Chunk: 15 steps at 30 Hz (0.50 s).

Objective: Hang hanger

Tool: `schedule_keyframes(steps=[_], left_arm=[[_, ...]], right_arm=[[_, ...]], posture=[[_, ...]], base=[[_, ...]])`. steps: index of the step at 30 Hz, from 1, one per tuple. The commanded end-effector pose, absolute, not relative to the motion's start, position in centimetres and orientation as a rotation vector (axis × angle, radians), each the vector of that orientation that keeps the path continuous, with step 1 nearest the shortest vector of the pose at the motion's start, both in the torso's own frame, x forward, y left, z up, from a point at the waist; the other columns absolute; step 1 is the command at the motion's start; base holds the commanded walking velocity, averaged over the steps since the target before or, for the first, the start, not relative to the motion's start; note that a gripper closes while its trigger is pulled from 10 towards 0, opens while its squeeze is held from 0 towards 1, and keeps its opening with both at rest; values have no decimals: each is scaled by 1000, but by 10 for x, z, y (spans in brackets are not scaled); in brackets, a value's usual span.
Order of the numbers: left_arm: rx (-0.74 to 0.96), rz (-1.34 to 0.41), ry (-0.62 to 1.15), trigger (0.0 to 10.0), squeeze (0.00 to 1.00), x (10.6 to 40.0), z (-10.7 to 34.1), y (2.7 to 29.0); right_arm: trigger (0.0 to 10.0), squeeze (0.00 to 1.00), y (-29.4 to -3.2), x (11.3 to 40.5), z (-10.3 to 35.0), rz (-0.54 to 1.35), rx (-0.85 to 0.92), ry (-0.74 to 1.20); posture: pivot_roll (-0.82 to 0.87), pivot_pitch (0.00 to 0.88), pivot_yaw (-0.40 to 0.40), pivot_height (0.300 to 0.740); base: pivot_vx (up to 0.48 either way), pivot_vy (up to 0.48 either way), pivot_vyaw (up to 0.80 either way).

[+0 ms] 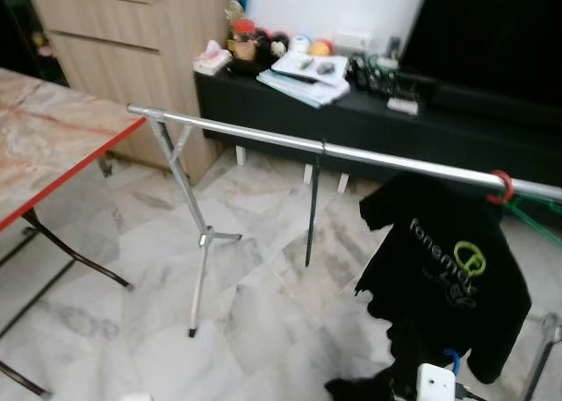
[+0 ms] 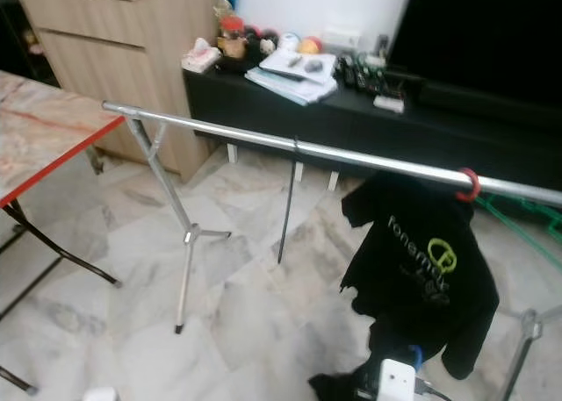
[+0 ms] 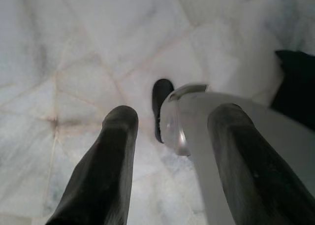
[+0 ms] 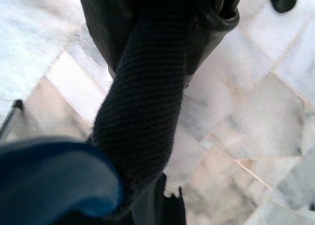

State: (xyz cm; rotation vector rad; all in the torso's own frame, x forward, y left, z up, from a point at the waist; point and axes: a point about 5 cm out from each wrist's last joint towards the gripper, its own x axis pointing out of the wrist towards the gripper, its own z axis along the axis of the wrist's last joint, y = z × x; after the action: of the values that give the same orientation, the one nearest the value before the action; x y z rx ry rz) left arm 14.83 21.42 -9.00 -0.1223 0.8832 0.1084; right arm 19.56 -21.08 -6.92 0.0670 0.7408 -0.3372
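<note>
Shirt (image 1: 448,269) hangs by red hook (image 1: 502,187) on rail (image 1: 263,138), right of frame. My left gripper (image 3: 170,131) wide, empty; right gripper's state unclear.

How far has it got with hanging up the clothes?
One black T-shirt already hangs from the metal rail by a red hook. The right hand's camera looks along dark knitted cloth with something blue close by; whether it grips either I cannot tell. The left hand hangs open over the floor. Most of the rail is bare.
</note>
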Motion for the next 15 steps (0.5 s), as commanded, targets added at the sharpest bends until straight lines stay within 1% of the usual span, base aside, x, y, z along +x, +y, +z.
schedule_keyframes(steps=[1,15], left_arm=[[-106,115,880,10000,0,151,-89,217],[-103,112,866,10000,0,151,-88,219]], right_arm=[[10000,0,-206,195,-70,-329,78,741],[10000,0,-206,196,-69,-328,80,735]], posture=[[3,92,-28,740],[4,93,-27,740]], base=[[-277,0,0],[-282,0,0]])
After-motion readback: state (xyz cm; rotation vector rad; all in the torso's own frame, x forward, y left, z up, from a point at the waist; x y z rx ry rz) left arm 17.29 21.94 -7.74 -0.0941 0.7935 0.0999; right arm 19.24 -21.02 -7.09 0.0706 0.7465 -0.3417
